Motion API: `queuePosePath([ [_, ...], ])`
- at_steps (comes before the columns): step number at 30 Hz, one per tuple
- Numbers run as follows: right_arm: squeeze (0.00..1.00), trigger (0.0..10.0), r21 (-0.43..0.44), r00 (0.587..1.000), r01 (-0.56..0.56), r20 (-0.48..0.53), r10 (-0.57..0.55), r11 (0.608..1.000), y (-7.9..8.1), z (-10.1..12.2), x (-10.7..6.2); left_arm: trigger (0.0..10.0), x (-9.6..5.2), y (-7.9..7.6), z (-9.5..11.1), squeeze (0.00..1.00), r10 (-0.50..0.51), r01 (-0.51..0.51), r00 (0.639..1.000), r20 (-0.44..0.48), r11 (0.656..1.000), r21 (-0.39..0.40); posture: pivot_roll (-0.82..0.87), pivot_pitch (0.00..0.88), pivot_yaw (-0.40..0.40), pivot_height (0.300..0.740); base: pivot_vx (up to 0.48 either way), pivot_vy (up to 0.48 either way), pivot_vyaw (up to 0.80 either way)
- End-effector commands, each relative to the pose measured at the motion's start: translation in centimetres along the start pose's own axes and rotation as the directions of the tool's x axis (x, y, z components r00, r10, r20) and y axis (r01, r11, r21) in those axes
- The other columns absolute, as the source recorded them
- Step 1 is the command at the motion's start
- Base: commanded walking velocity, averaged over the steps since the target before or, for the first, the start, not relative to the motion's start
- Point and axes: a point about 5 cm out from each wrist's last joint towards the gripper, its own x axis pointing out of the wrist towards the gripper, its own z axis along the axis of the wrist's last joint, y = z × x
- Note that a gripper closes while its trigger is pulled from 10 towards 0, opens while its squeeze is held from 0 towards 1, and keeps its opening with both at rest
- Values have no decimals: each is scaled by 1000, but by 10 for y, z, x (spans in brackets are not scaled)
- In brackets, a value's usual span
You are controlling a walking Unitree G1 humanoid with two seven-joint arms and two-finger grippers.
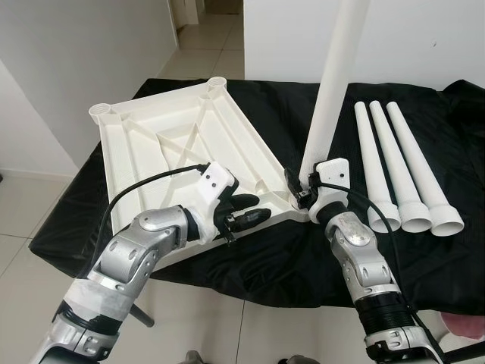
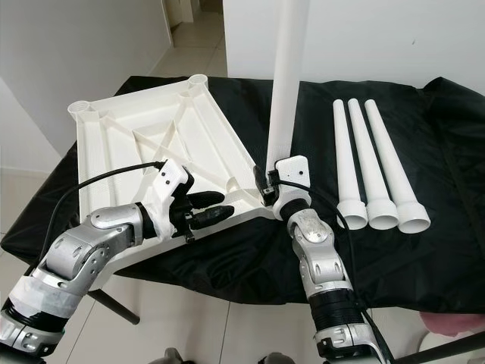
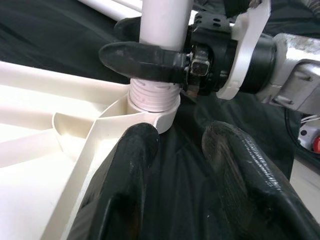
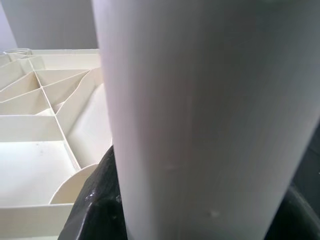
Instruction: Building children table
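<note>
**Leg held upright at tabletop's near corner socket**

Nearest: left gripper (image 1: 254,210), silver arm w/ two long black fingers, lies on the near edge of the white ribbed plastic tabletop (image 1: 182,144), which sits upside down on the black cloth-covered table (image 1: 265,258). Fingers slightly apart, gripping nothing; tips point toward the corner socket (image 3: 150,107).

Just beside it, right gripper (image 1: 305,184) is clamped round the tall white plastic leg (image 1: 337,68) near its base. Leg stands roughly upright, threaded end seated in that near-right corner socket; some thread shows above the rim.

Further right: three loose white tapered legs (image 1: 405,167) lie side by side on the cloth, wide ends nearest.

Far side: tabletop's two far corner sockets, then white wall (image 1: 424,38) and tiled floor.
</note>
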Motion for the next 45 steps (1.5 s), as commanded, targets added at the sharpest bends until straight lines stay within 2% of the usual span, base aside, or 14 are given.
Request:
queuePosePath([
  [1, 0, 10000, 5, 996, -20, -88, 20, 1000, 4, -20, -4, 10000, -2, -5, 1, 0, -83, 83, 996, -18, 997, 3, -30, 33, 64, 740, 0, 0, 0],
  [5, 0, 10000, -38, 994, -63, -90, 60, 997, 4, -23, -7, 10000, -3, -6, 1, 0, -86, 86, 996, -19, 996, -1, -26, 31, 65, 740, 0, 0, 0],
  [6, 0, 10000, -95, 988, -122, -107, 112, 988, 5, -29, -13, 10000, -4, -6, 1, 0, -89, 89, 996, -20, 996, -5, -26, 31, 67, 740, 0, 0, 0],
  [7, 0, 10000, -108, 986, -137, -113, 125, 985, 4, -31, -15, 10000, -4, -6, 1, 0, -90, 90, 996, -19, 996, -7, -26, 31, 67, 740, 0, 0, 0],
  [13, 0, 10000, -124, 983, -137, -140, 119, 983, -2, -37, -17, 10000, -4, -6, 1, 0, -91, 91, 996, -20, 996, -9, -27, 35, 71, 740, 0, 0, 0],
  [15, 0, 10000, -46, 981, -124, -156, 115, 991, -2, -39, -15, 10000, -4, -6, 1, 0, -92, 92, 995, -24, 996, -11, -28, 39, 73, 740, 0, 0, 0],
  [19, 0, 10000, 22, 979, -98, -175, 100, 995, -1, -41, -10, 10000, -4, -6, 2, 0, -90, 89, 996, -26, 996, -9, -27, 41, 73, 740, 0, 0, 0],
  [22, 0, 10000, 39, 979, -93, -181, 99, 995, -1, -42, -9, 10000, -4, -6, 2, 0, -87, 87, 996, -27, 996, -7, -27, 41, 73, 740, 0, 0, 0],
  [23, 0, 10000, 98, 978, -81, -187, 98, 992, 1, -39, -5, 10000, -4, -5, 2, 0, -86, 86, 996, -26, 996, -9, -26, 42, 70, 740, 0, 0, 0],
  [30, 0, 10000, 142, 972, -36, -227, 68, 989, -1, -43, -3, 10000, -5, -4, 2, 0, -79, 79, 997, -25, 997, -12, -22, 43, 66, 740, 0, 0, 0],
  [35, 0, 10000, 99, 970, -28, -239, 51, 995, -3, -45, -4, 10000, -5, -4, 2, 0, -73, 73, 997, -23, 997, -11, -23, 45, 64, 740, 0, 0, 0],
  [38, 0, 10000, -13, 981, -29, -191, 26, 999, -4, -47, -11, 10000, -5, -4, 2, 0, -68, 68, 997, -21, 998, -9, -24, 46, 61, 740, 0, 0, 0],
  [41, 0, 10000, -34, 984, -29, -175, 23, 999, -4, -48, -13, 10000, -5, -4, 2, 0, -68, 68, 997, -20, 998, -10, -24, 47, 62, 740, 0, 0, 0],
  [45, 0, 10000, -99, 990, -86, -119, 74, 991, 6, -48, -23, 10000, -5, -4, 1, 0, -63, 63, 998, -17, 998, -13, -28, 49, 65, 740, 0, 0, 0],
])
